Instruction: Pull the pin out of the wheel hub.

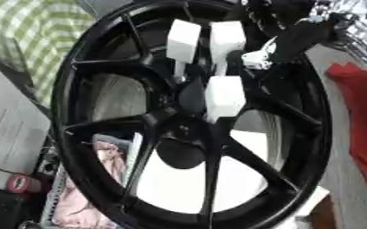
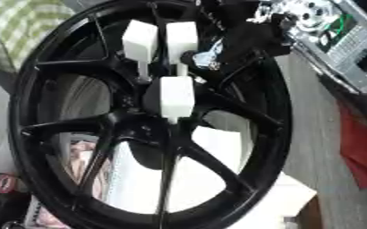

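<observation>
The right hand [image 1: 284, 42] reaches from the upper right, its white-tipped fingers [image 1: 224, 96] curled beside the white cubes, to the upper right of the black wheel hub [image 1: 89, 120], grip contents indiscernible; no writing is legible.

A pale grey worktop [image 2: 316, 147] runs down the right side behind the black wheel [image 1: 85, 80]. On it lies a red cloth [image 1: 365, 120], and a white slab [image 2: 273, 197] shows through the lower spokes
</observation>
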